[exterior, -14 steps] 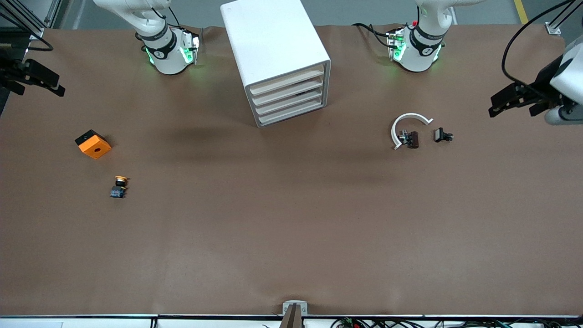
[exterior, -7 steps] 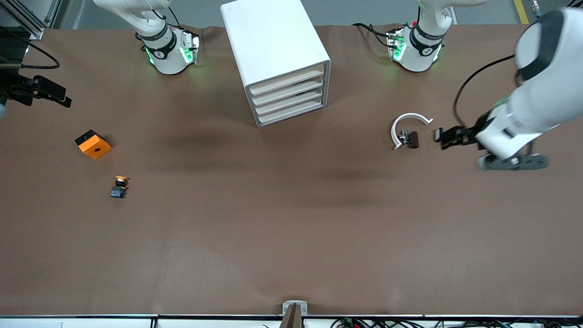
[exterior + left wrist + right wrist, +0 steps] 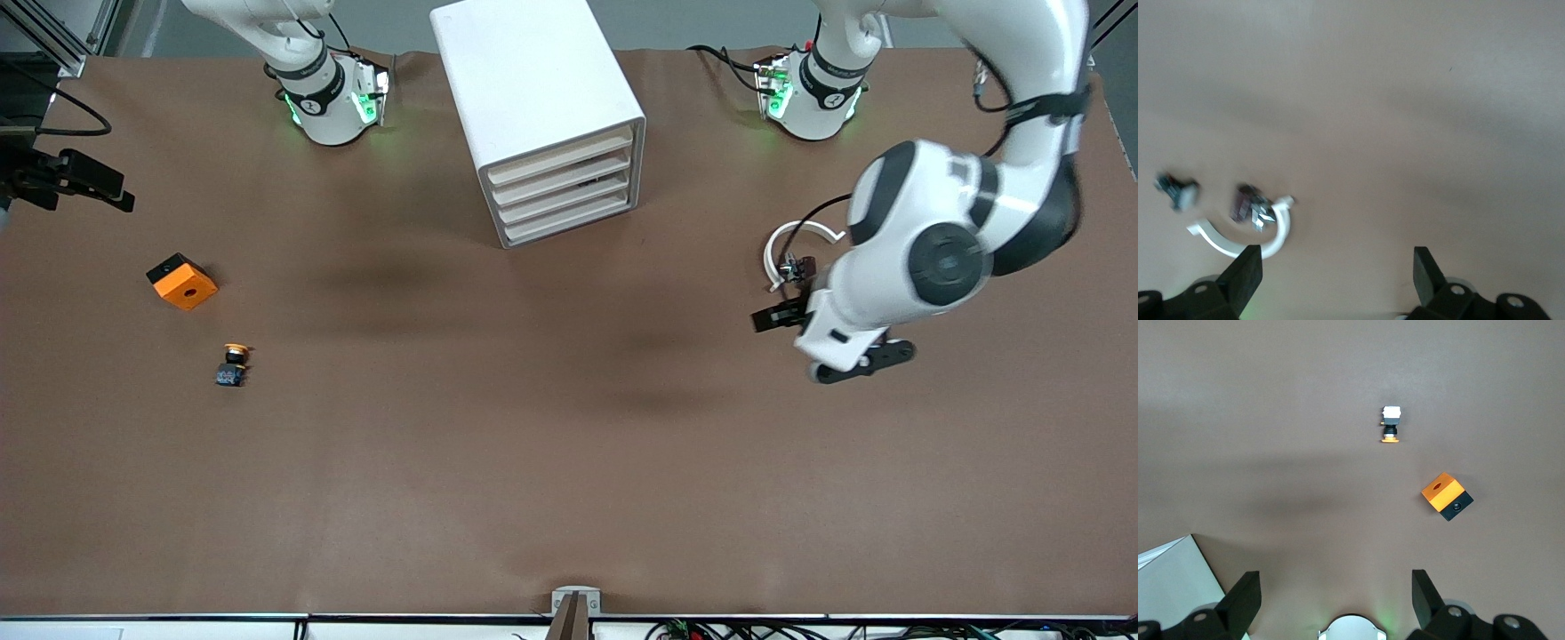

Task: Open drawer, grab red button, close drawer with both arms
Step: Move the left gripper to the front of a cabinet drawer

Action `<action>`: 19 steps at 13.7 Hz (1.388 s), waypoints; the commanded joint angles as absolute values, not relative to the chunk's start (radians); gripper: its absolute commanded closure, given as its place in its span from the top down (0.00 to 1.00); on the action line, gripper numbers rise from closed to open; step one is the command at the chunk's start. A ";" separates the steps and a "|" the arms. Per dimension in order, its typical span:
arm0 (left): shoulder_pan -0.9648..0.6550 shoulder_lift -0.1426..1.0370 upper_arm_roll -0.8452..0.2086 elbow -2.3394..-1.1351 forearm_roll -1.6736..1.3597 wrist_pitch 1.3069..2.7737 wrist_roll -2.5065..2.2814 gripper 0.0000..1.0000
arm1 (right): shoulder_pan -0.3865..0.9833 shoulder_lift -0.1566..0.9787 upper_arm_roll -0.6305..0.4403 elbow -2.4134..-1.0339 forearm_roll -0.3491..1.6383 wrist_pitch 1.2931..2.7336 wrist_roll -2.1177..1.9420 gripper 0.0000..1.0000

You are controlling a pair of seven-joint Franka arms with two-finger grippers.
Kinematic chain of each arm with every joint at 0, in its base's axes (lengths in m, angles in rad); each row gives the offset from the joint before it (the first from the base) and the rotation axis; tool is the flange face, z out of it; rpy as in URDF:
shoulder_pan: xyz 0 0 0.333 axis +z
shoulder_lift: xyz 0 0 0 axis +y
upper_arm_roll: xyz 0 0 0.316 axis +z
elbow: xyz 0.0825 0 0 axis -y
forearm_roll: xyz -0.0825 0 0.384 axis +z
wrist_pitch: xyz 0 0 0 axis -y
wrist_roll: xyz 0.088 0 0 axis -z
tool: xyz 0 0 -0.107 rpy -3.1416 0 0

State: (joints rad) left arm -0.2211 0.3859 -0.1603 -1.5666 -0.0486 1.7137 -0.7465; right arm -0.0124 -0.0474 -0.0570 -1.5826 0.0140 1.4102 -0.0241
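Left pincer (image 3: 763, 320), open and empty, hangs over the table (image 3: 569, 462) beside the white ring (image 3: 794, 240); we note the right pincer (image 3: 111, 188) open, waiting.

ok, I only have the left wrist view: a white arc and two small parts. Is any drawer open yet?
Observer: No. All four drawers of the cabinet look shut.
Operator: Left pincer is open over the table by the arc. The right one?
Observer: Right pincer hangs open over the table's edge at the right arm's end.
Operator: Any red button out?
Observer: None visible. Only a yellow-capped button, nearer the camera than an orange block.
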 commanded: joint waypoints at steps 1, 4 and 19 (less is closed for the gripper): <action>-0.273 0.448 -0.161 -1.531 -0.144 1.709 -1.028 1.00 | -0.012 -0.006 -0.052 -1.551 0.011 1.394 -0.040 1.00; -0.287 0.492 -0.161 -1.505 -0.241 1.709 -1.216 1.00 | -0.018 0.014 -0.052 -1.548 0.009 1.405 -0.040 1.00; -0.479 0.653 -0.157 -1.508 -0.512 1.450 -2.201 1.00 | -0.050 0.106 -0.055 -1.534 0.009 1.405 -0.041 1.00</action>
State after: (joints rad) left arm -0.4922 0.6001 -0.1623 -1.5233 -0.4149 1.5119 -2.1742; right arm -0.0269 0.0918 -0.0608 -1.5603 0.0132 1.4122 -0.0287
